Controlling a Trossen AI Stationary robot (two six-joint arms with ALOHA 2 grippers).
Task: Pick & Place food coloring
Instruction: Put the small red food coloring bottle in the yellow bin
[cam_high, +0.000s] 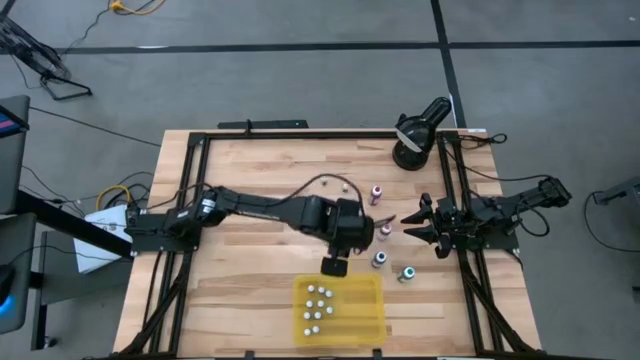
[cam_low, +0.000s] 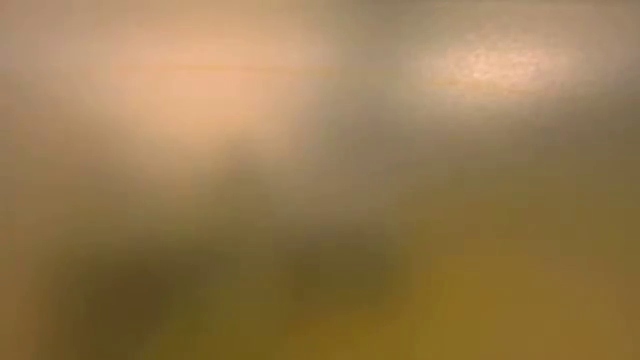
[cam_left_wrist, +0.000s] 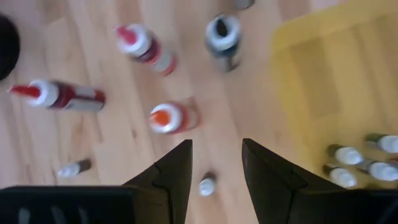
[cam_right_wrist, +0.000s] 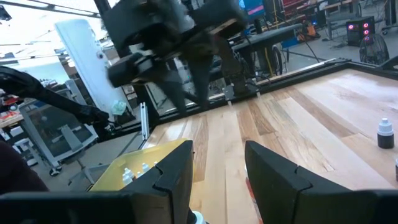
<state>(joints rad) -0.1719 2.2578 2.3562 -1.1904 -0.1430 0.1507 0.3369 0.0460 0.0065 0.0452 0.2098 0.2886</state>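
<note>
Several small food colouring bottles stand on the wooden table: one with a pink cap (cam_high: 376, 193), another (cam_high: 384, 230), a dark one (cam_high: 379, 259) and a teal one (cam_high: 407, 273). In the left wrist view I see an orange-capped bottle (cam_left_wrist: 171, 118), a red-capped one (cam_left_wrist: 146, 46), a red one standing upright and a dark one (cam_left_wrist: 224, 34). My left gripper (cam_high: 345, 240) (cam_left_wrist: 217, 162) hovers open above the table, just short of the orange bottle. My right gripper (cam_high: 412, 225) (cam_right_wrist: 219, 168) is open at the table's right, pointing toward the left arm (cam_right_wrist: 168, 37).
A yellow bin (cam_high: 372, 318) (cam_left_wrist: 323, 74) (cam_right_wrist: 143, 163) sits at the near edge and holds several white-capped bottles (cam_high: 318, 302). A black lamp-like object (cam_high: 415, 135) stands at the far right. A small white piece (cam_left_wrist: 207, 185) lies below the left fingers. The low view is wholly blurred.
</note>
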